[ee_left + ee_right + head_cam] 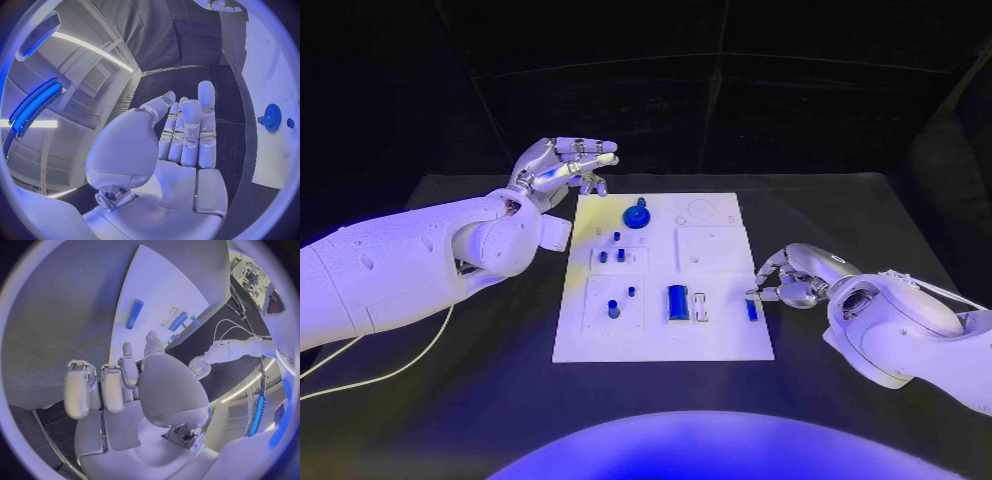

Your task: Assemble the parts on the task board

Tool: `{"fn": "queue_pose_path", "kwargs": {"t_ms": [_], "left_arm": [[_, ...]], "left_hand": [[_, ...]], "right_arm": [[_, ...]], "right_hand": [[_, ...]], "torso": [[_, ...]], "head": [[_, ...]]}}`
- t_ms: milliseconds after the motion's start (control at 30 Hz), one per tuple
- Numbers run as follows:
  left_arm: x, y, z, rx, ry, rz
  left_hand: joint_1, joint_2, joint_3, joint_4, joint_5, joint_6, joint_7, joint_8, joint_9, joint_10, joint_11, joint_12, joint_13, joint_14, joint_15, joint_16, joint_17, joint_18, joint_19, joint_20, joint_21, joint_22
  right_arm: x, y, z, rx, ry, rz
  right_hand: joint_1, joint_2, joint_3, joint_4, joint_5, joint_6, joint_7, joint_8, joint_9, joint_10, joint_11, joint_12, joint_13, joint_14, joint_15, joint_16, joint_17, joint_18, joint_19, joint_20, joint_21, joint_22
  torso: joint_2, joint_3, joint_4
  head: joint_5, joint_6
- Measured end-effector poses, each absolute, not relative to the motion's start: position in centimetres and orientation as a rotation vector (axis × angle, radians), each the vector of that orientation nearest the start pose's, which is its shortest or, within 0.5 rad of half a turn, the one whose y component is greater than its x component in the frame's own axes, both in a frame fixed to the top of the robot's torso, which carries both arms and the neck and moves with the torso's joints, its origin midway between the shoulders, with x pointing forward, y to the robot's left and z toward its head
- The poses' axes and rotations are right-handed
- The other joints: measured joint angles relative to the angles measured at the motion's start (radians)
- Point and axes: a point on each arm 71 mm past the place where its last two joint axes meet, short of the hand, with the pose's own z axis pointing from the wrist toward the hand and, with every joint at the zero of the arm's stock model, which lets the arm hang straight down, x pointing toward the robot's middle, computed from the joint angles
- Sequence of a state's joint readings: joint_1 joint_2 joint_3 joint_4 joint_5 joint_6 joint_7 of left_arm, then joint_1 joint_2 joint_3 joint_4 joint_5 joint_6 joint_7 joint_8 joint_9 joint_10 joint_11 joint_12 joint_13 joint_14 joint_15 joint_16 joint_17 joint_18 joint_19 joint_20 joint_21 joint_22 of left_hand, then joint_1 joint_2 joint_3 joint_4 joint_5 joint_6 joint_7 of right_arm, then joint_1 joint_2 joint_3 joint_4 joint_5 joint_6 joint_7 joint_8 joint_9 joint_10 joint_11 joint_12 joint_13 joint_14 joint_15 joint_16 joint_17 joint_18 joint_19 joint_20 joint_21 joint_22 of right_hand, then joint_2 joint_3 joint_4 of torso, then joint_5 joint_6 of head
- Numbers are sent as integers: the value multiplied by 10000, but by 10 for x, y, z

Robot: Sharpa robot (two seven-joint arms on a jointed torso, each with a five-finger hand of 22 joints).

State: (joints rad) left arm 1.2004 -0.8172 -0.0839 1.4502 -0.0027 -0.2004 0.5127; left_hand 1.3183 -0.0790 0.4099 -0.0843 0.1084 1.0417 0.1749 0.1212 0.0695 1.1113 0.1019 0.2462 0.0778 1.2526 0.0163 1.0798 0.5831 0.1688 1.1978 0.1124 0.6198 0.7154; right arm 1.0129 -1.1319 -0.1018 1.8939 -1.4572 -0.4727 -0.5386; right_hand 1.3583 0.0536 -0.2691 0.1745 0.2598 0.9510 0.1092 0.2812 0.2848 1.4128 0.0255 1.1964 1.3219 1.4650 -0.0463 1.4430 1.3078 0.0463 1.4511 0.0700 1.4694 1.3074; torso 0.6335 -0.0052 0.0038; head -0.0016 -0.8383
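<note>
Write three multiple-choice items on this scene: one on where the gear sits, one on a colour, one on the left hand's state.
1. Where on the task board is the gear?
A. far end
B. near end
C. off the board

2. What colour is the gear?
A. red
B. blue
C. green

3. What does the left hand hold?
A. the gear
B. a peg
C. nothing

Key: 1 A, it lies near the far edge; 2 B, it shows blue on the white plate; 3 C, the left wrist view shows its fingers straight and bare.
</note>
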Motion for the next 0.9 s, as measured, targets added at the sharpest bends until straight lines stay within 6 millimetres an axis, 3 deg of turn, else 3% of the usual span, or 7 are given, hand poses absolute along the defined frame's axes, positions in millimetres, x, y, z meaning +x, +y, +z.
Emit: {"fn": "queue_pose_path", "kwargs": {"t_ms": [200, 567, 900], "left_arm": [[496, 213, -190, -10392, 13803, -16501], [496, 213, -190, -10391, 13815, -16501], [496, 214, -191, -10399, 13815, -16466]], "left_hand": [[0, 0, 0, 0, 0, 0, 0, 0, 0, 0, 0, 0, 0, 0, 0, 0, -9, 0, 0, 0, 0, 1], [0, 0, 0, 0, 0, 0, 0, 0, 0, 0, 0, 0, 0, 0, 0, 0, -8, 0, 0, 0, 0, 1], [0, 0, 0, 0, 0, 0, 0, 0, 0, 0, 0, 0, 0, 0, 0, 0, -8, 0, 0, 0, 0, 2]], "right_arm": [[372, -261, -251, 2406, 18809, 3481], [375, -254, -258, 2071, 19249, 3320], [373, -253, -263, 1755, 19778, 3117]], "right_hand": [[36, 38, -68, 11, 191, 317, -62, -92, -89, 8, -9, 63, -294, 0, 0, 0, -1, 0, 2, -2, 0, 0], [23, 51, -155, 44, 191, 602, -163, -92, -103, 8, -9, 146, -230, 0, 0, 44, -1, 0, 39, -39, 0, 0], [23, 50, -183, 16, 192, 774, -171, -92, -102, 8, -9, 146, -241, 0, 0, 41, -2, 0, 38, -39, 0, 0]], "torso": [[5, 1, 0], [21, 18, 32], [16, 11, 32]], "head": [[-53, 10], [-60, -6], [-83, -42]]}}
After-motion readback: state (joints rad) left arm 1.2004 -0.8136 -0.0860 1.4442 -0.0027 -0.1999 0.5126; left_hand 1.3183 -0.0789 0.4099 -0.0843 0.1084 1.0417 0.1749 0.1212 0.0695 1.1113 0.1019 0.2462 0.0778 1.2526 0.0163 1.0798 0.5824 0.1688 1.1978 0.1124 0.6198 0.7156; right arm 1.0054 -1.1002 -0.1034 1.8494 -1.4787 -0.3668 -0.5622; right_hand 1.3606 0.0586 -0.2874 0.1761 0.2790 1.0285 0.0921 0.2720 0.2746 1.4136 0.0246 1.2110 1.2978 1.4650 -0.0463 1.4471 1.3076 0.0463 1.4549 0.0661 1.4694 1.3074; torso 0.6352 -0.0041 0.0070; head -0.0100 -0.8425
